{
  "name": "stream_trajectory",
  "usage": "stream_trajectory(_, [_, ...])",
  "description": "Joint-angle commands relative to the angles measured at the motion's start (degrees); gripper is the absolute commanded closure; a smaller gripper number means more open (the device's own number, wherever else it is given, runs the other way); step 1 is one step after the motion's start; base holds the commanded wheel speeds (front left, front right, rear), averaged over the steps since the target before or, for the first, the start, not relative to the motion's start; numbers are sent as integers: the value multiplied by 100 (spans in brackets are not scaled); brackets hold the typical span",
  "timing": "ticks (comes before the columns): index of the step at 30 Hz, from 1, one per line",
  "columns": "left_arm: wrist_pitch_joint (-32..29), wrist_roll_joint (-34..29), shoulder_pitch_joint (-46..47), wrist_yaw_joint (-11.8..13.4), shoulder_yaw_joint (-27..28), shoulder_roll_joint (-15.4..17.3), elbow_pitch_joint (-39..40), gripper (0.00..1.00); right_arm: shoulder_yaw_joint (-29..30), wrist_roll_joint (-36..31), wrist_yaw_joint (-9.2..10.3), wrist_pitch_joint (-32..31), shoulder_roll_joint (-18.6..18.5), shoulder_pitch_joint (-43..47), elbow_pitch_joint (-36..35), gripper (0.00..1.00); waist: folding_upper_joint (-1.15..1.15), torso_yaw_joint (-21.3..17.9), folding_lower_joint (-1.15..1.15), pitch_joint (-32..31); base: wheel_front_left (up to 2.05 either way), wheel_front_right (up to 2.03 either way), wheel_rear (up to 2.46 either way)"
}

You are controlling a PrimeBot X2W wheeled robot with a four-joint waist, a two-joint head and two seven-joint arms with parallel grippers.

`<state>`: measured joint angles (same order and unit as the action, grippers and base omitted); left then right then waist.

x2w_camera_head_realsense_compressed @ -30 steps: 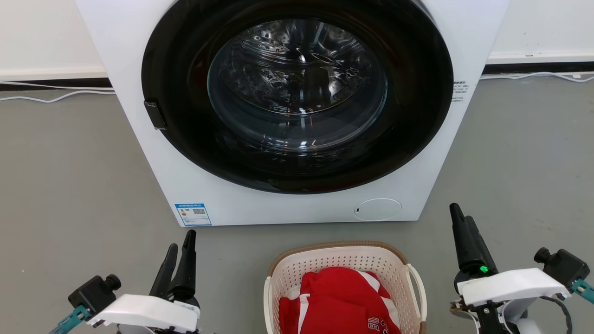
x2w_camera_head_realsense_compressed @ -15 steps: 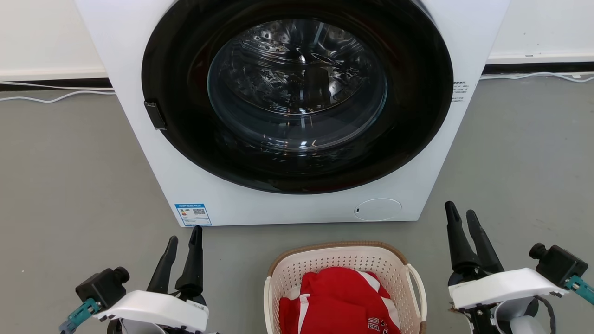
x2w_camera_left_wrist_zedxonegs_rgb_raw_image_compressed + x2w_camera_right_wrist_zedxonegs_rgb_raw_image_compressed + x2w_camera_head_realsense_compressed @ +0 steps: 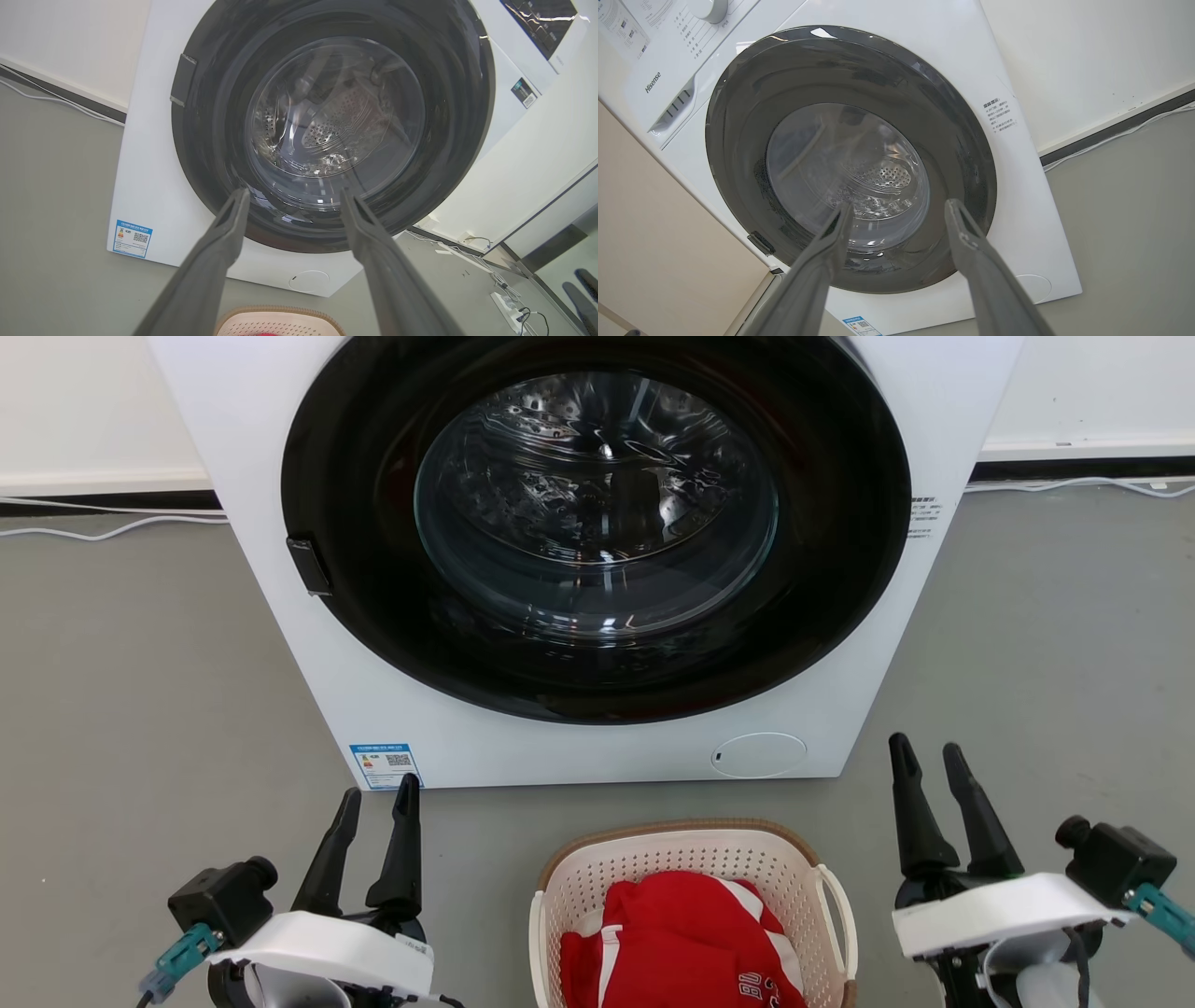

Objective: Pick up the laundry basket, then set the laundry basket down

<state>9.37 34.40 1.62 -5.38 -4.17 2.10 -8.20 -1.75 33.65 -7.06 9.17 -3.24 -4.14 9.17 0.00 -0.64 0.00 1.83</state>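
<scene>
In the head view, the laundry basket [image 3: 653,861] is sitting on the grey floor [image 3: 121,709] at 6 o'clock, with a red garment [image 3: 681,933] lying inside it and the front-loading washing machine [image 3: 373,709] standing just beyond it at 12 o'clock, its round glass door [image 3: 597,523] facing the camera. The left gripper [image 3: 379,788] is hovering at the basket's 9 o'clock and the right gripper [image 3: 925,744] at its 3 o'clock, both spread wide, holding nothing and staying apart from the white loop handles. In the left wrist view, the left gripper's [image 3: 294,192] parted fingers are pointing toward the door, and the basket's brown rim [image 3: 280,310] is peeking in at 6 o'clock. In the right wrist view, the right gripper [image 3: 900,204] is likewise gaping empty before the door, with the control dial [image 3: 707,7] showing at 11 o'clock.
</scene>
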Motion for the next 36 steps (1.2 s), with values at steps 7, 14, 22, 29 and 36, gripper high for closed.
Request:
stream_trajectory(7, [196,-614,320,77,82,56,221,0,-59,-650,-35,216,-13,-384,-109,0,0,-18,0,29,0,0,0])
stream_trajectory(14, [297,-991,339,92,76,62,216,0,-63,-1070,-37,317,-9,-416,-9,0,0,-25,0,48,0,0,0])
stream_trajectory(22, [432,-1473,371,94,68,70,211,0,-152,-1581,-40,452,-10,-461,99,0,0,-39,0,42,0,0,0])
stream_trajectory(29, [549,-1911,383,104,14,76,260,0,-246,-2025,-43,569,-24,-513,161,0,0,-51,0,44,0,0,0])
stream_trajectory(36, [563,-1949,380,106,-19,77,262,0,-279,-2079,-43,583,-27,-507,153,0,0,-54,0,31,0,0,0])
